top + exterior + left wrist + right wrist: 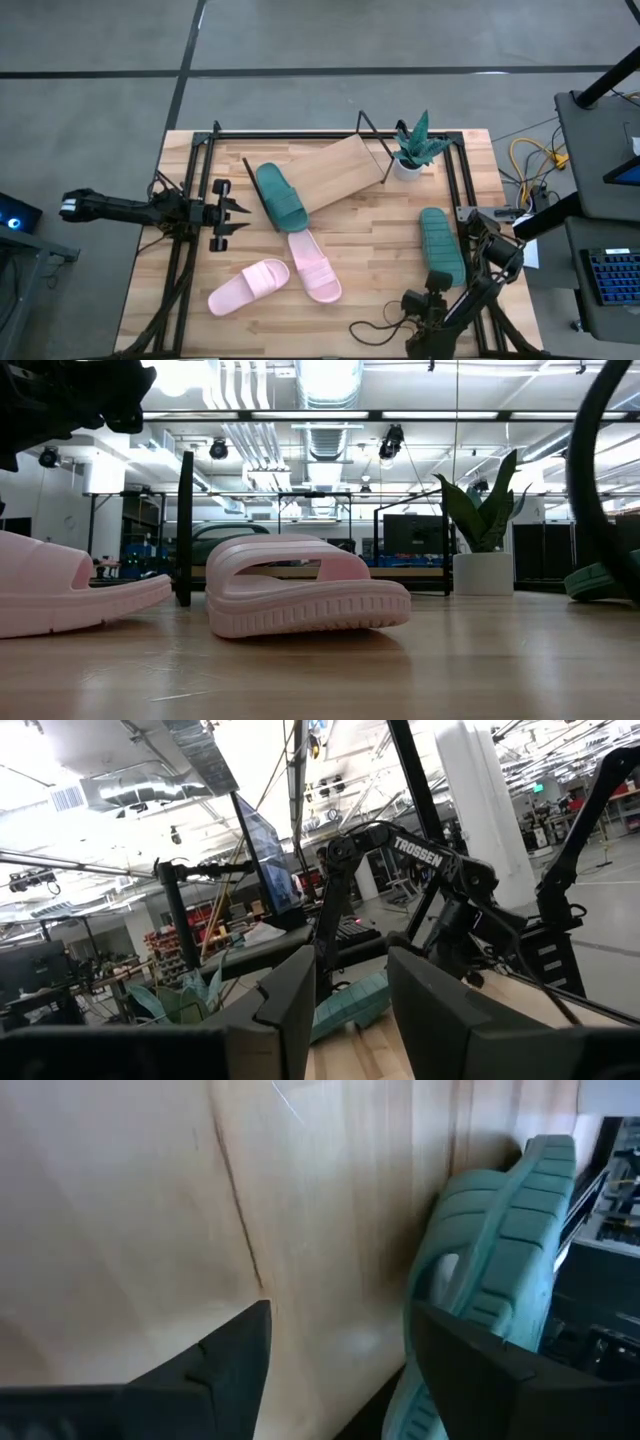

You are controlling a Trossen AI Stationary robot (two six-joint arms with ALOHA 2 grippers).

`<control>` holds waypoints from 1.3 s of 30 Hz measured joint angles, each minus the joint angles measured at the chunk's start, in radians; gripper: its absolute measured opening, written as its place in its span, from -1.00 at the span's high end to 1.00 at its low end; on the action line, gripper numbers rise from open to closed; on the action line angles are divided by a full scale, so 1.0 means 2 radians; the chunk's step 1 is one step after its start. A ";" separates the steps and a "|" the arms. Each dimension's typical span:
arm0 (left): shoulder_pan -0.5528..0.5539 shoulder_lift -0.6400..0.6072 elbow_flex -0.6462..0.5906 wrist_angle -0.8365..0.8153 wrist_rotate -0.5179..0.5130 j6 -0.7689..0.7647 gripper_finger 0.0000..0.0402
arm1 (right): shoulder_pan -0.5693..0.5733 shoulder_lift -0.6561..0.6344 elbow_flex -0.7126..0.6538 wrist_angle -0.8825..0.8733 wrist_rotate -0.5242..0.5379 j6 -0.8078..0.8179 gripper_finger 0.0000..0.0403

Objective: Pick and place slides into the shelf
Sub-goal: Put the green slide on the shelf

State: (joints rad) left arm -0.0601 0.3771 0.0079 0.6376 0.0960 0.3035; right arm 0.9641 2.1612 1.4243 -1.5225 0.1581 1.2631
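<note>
One dark green slide [280, 197] lies on the left end of the level shelf board [345, 168]. The other green slide [441, 245] [500, 1230] lies near the table's right edge with its ribbed sole showing. Two pink slides [248, 286] [315, 265] rest sole-down near the front middle. My right gripper [340, 1315] stands open just in front of the right green slide, tilted down, with bare tabletop between its fingers. My left gripper [238, 213] [350, 970] hovers open at the table's left, pointing across the table, holding nothing.
A potted plant [412, 150] stands at the shelf's far right end. Black wire frame rails [455, 180] run along the table's sides. A loose black cable [375, 325] curls on the table near the front edge. Bare wood lies between the pink slides and the right green slide.
</note>
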 joint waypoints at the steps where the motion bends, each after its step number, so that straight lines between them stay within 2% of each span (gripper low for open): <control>1: 0.000 0.000 0.000 0.000 0.000 0.000 0.43 | 0.000 0.000 -0.006 0.005 0.000 0.001 -0.12; 6: 0.000 0.000 0.000 0.000 0.000 0.000 0.43 | -0.002 -0.001 -0.033 0.021 0.002 -0.001 -0.11; 12: 0.000 0.000 0.000 0.000 0.000 0.000 0.43 | -0.001 0.001 -0.055 0.002 0.000 0.038 -0.11; 23: 0.000 0.000 0.000 0.000 0.000 0.000 0.43 | -0.002 0.001 -0.058 -0.024 0.000 0.095 -0.11; 39: 0.000 0.000 0.000 0.000 0.000 0.000 0.43 | -0.002 -0.001 -0.083 -0.024 0.001 0.237 -0.11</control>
State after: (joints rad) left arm -0.0602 0.3771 0.0078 0.6380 0.0963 0.3038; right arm 0.9609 2.1601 1.2575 -1.5700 0.1609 1.7365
